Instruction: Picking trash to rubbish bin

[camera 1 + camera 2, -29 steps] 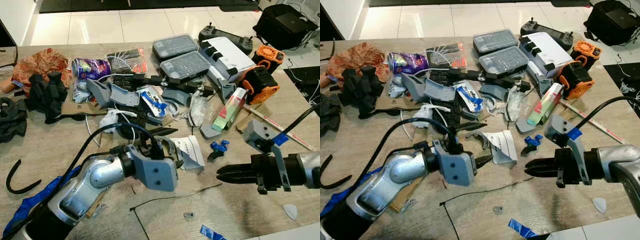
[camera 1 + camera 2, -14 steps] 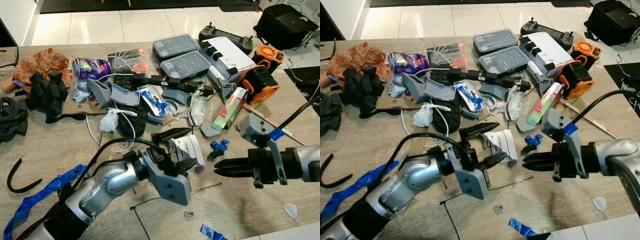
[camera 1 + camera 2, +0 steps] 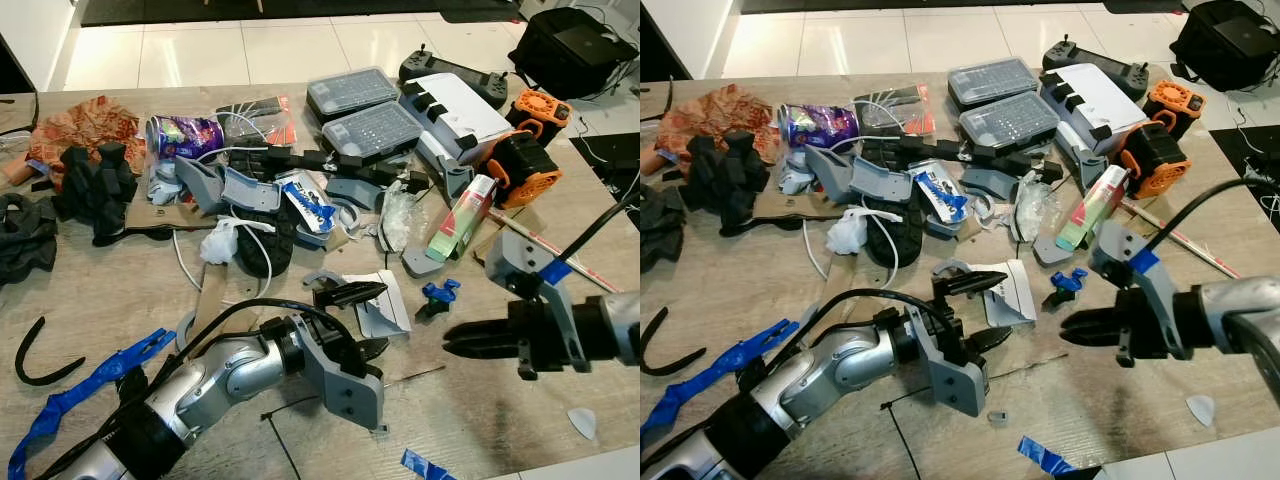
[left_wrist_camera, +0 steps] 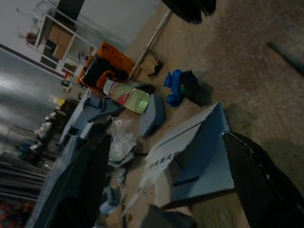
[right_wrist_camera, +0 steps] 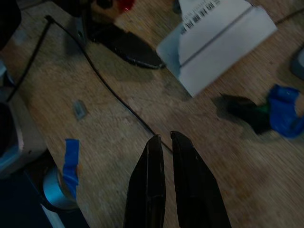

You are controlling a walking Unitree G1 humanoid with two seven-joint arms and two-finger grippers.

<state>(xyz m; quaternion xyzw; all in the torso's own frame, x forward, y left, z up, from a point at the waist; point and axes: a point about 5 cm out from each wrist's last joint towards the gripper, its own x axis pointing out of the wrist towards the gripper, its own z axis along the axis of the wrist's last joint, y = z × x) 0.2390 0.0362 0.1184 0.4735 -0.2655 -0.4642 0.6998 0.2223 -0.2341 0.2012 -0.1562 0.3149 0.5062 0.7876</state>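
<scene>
White folded paper with black print (image 3: 383, 302) lies on the wooden worktop (image 3: 480, 420) at the near edge of the clutter, and my left pincer (image 3: 362, 320) is spread wide around its 9 o'clock side, 1 black finger lying over the sheet's top edge and the other low beside it. From my left wrist the paper (image 4: 190, 152) sits squarely between both fingers (image 4: 78, 185). My right pincer (image 3: 452, 338) hovers at 3 o'clock of the paper, near but apart from it, fingers almost together with only a thin slit between them (image 5: 164, 142). A small blue clip (image 3: 436, 293) lies between the paper and that pincer. A thin black cable tie (image 3: 340, 395) runs across the worktop at 6 o'clock of the paper, and a scrap of blue tape (image 3: 418, 464) lies nearer the worktop's front edge.
</scene>
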